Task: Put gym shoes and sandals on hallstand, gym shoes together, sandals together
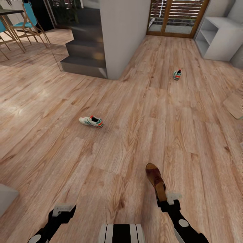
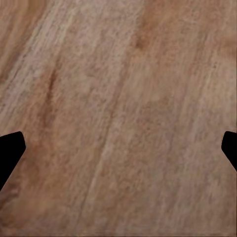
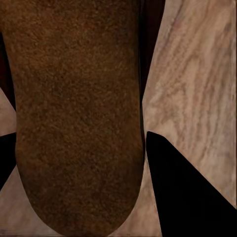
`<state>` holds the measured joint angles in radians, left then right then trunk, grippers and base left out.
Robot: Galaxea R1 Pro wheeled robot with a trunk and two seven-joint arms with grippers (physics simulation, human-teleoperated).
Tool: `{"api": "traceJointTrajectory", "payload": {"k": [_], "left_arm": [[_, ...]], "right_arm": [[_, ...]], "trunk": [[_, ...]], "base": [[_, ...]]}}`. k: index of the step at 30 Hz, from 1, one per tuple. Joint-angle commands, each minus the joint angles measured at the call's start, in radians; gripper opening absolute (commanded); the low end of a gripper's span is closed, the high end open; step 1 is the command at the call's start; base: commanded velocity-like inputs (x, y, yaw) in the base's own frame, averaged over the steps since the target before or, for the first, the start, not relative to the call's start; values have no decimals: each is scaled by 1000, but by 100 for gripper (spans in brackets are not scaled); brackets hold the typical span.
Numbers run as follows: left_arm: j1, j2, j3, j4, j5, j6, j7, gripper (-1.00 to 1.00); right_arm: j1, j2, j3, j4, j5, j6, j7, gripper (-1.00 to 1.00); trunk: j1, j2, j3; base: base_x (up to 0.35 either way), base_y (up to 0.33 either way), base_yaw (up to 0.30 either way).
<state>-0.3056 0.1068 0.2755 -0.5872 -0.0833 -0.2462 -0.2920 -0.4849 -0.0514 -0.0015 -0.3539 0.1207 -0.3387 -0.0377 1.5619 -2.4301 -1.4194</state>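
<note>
Arms reach forward low over the wood floor [image 1: 135, 111]. The right tool [image 1: 161, 199] grips a brown sandal [image 1: 155, 180] by its heel end, toe pointing away from the robot; the right wrist view shows its fingers [image 3: 187, 192] on either side of the sandal. The left tool [image 1: 62, 211] hangs empty, fingers [image 2: 10, 153] spread wide. One sneaker [image 1: 91, 121] lies ahead to the left, another [image 1: 177, 74] farther off, near the grey shoe rack [image 1: 221, 37], whose visible shelves look bare.
</note>
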Motion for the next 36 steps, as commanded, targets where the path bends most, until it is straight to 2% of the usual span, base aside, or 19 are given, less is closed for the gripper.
{"api": "traceJointTrajectory", "payload": {"k": [1, 7, 11, 17, 24, 34, 36], "left_arm": [[15, -2, 15, 3, -8, -15, -7, 100], [49, -4, 31, 16, -7, -31, -7, 100], [62, -2, 37, 51, -2, -51, -7, 100], [67, -1, 57, 110, 1, -118, -6, 100], [68, -7, 64, 137, 1, -137, -6, 100], [68, -5, 65, 144, 2, -140, -6, 100], [68, -3, 65, 144, 2, -140, -6, 100]], "right_arm": [[10, -2, 0, 1, 7, -23, -8, -100], [47, -6, -1, 16, 7, -85, -17, -100], [64, -14, -1, 63, 6, -109, -18, -100], [70, -22, -1, 142, 4, -158, -18, -100], [71, -24, -1, 186, 4, -229, -19, -100], [71, -24, -1, 210, 4, -245, -19, -100], [71, -24, 0, 211, 4, -246, -19, -100]], "trunk": [[-4, 7, 4], [-27, 49, 32], [-42, 77, 50], [-65, 119, 78], [-92, 168, 111], [-131, 238, 158], [-131, 238, 161]], "base": [[0, 0, -78], [0, 0, -84], [0, 0, -89], [0, 0, -89], [0, 0, -89], [0, 0, -89], [0, 0, -89]]}}
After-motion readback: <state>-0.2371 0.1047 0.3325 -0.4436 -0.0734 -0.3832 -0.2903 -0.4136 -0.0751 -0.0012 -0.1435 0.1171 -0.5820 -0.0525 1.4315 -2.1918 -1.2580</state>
